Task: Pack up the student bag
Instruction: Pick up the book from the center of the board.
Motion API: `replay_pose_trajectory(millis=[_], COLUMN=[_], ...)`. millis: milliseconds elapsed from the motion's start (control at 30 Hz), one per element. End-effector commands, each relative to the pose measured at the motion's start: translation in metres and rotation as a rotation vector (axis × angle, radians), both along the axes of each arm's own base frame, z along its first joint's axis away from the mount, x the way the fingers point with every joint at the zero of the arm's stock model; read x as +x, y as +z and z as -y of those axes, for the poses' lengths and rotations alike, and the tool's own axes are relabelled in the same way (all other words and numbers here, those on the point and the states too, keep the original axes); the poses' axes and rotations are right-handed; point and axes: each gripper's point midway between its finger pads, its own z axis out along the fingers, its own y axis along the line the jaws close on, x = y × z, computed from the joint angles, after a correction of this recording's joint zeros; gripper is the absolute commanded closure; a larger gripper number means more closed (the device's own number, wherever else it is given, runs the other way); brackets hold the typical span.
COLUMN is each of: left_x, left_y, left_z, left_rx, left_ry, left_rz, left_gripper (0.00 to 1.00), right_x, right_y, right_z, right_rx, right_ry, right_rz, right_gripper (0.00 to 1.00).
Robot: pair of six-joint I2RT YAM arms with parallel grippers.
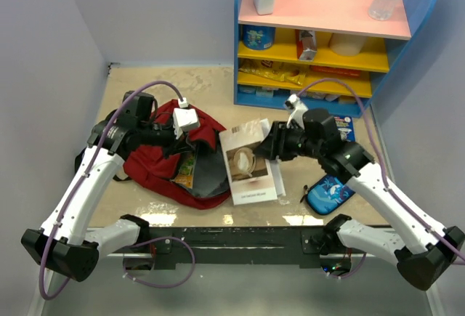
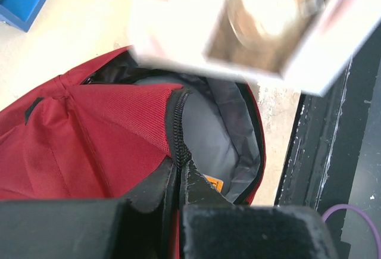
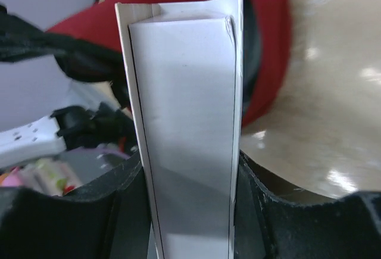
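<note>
**Top view.** The student bag [image 1: 156, 167] lies on the worktop [image 1: 218, 91] at about 9 o'clock from the middle. Its mouth gapes toward 3 o'clock and shows dark lining. The left jaws reach in from 9 o'clock and sit at the upper rim of that mouth. Right beside the bag, at its 3 o'clock, is a white book [image 1: 251, 167] with a brown picture on its cover. Its left edge overlaps the bag's open mouth. The right jaws come in from 3 o'clock and grip the book at its right edge. A blue pouch [image 1: 328, 194] lies apart from the book, at its 4 o'clock. A shelf unit [image 1: 320, 54] stands at 1 o'clock, at the back of the worktop.

**Left wrist view.** The left jaws are fully closed and pinch the bag's black zipper edge [image 2: 178, 146] where red fabric meets grey lining [image 2: 217, 134]. A small orange item [image 2: 213, 183] shows deep inside. The book [image 2: 250, 21] spans the 12 o'clock side of the view, blurred, above the open mouth.

**Right wrist view.** The right jaws stand about half closed, and their dark fingers [image 3: 89, 223] press on both faces of the book [image 3: 184, 122]. The book stands on edge between them. The bag's red fabric [image 3: 262, 38] lies beyond it, from 12 to 1 o'clock. Bare worktop [image 3: 333, 92] shows at 3 o'clock.
</note>
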Motion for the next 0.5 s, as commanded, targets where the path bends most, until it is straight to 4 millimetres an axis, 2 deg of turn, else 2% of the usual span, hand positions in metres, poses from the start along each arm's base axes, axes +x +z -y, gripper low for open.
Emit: replay_pose_trajectory(millis=[0,200,233,300,333,367,433,467], left_x=[0.000,0.000,0.000,0.000,-0.001,-0.002,-0.003,-0.004], left_y=[0.038,0.033,0.032,0.033,0.033,0.034,0.034,0.034], left_z=[0.007,0.006,0.007,0.007,0.008,0.007,0.006,0.006], left_rx=[-0.067,-0.058,-0.062,-0.067,-0.067,-0.067,-0.062,-0.061], left_ry=[-0.025,-0.019,-0.020,-0.019,-0.023,-0.024,-0.030,-0.032], left_rz=[0.106,0.095,0.090,0.087,0.087,0.089,0.094,0.092], left_gripper=[1.00,1.00,1.00,1.00,1.00,1.00,1.00,1.00], right_x=[-0.037,-0.051,-0.055,-0.056,-0.061,-0.058,-0.055,-0.048], right_y=[-0.015,-0.032,-0.043,-0.049,-0.060,-0.055,-0.070,-0.063], right_z=[-0.047,-0.045,-0.044,-0.050,-0.051,-0.057,-0.062,-0.069], right_rx=[0.280,0.295,0.301,0.344,0.359,0.409,0.453,0.502], right_ry=[0.191,0.200,0.191,0.212,0.204,0.230,0.192,0.209], right_rz=[-0.205,-0.277,-0.320,-0.340,-0.391,-0.369,-0.435,-0.394], right_gripper=[0.90,0.91,0.91,0.92,0.92,0.92,0.93,0.94])
